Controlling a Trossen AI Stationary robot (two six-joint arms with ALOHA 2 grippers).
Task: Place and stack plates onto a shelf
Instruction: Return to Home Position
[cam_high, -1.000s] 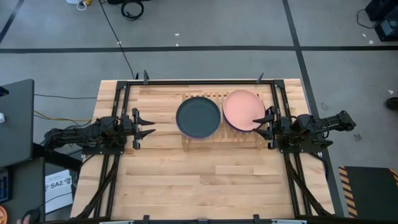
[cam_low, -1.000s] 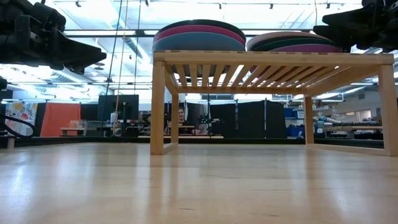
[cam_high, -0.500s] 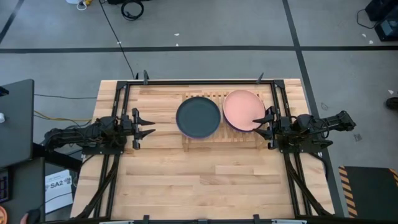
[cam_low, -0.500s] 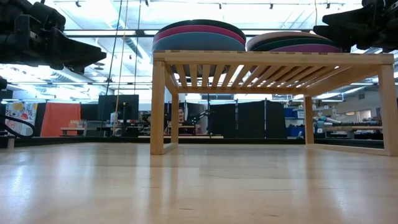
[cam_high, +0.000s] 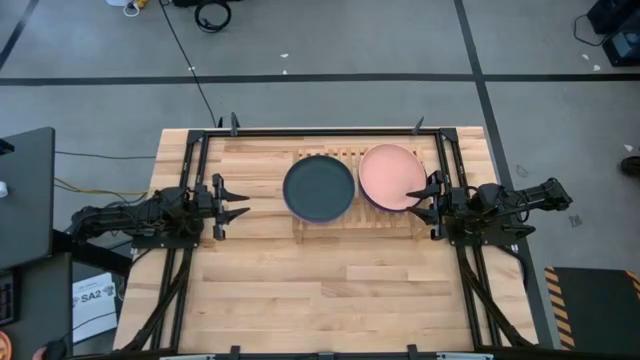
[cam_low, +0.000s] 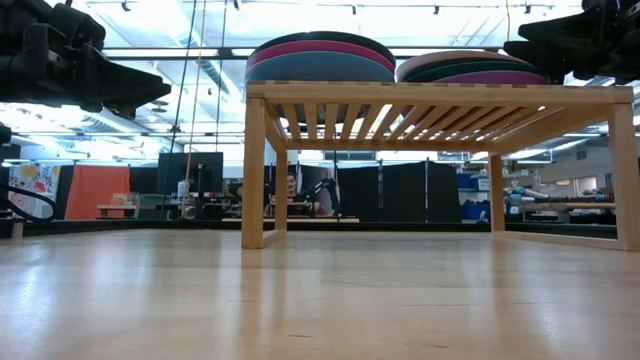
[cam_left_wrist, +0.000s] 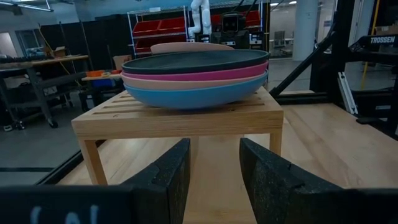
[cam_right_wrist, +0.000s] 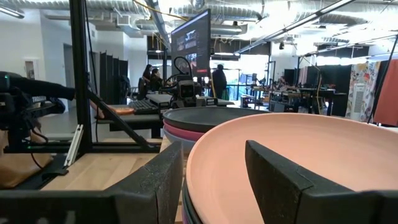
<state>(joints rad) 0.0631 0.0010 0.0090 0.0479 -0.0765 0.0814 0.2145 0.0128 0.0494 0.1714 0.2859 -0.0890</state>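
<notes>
The wooden slatted shelf (cam_high: 350, 212) (cam_low: 440, 95) stands on its legs at the table's far middle. Two stacks of plates rest on it. The left stack has a charcoal plate (cam_high: 319, 188) (cam_left_wrist: 196, 61) on top, with magenta and blue ones (cam_low: 320, 68) under it. The right stack has a salmon plate (cam_high: 392, 177) (cam_right_wrist: 292, 162) on top, over dark teal and purple (cam_low: 470, 72). My left gripper (cam_high: 243, 201) (cam_left_wrist: 214, 168) is open, left of the shelf and apart from it. My right gripper (cam_high: 412, 201) (cam_right_wrist: 214, 168) is open at the salmon plate's right rim.
A black metal frame (cam_high: 320, 131) runs along the table's edges and beside both arms. Bare tabletop (cam_high: 330, 290) lies between the shelf and the near edge, and also under the shelf (cam_low: 430, 235). People and workshop gear show in the room beyond (cam_low: 290, 190).
</notes>
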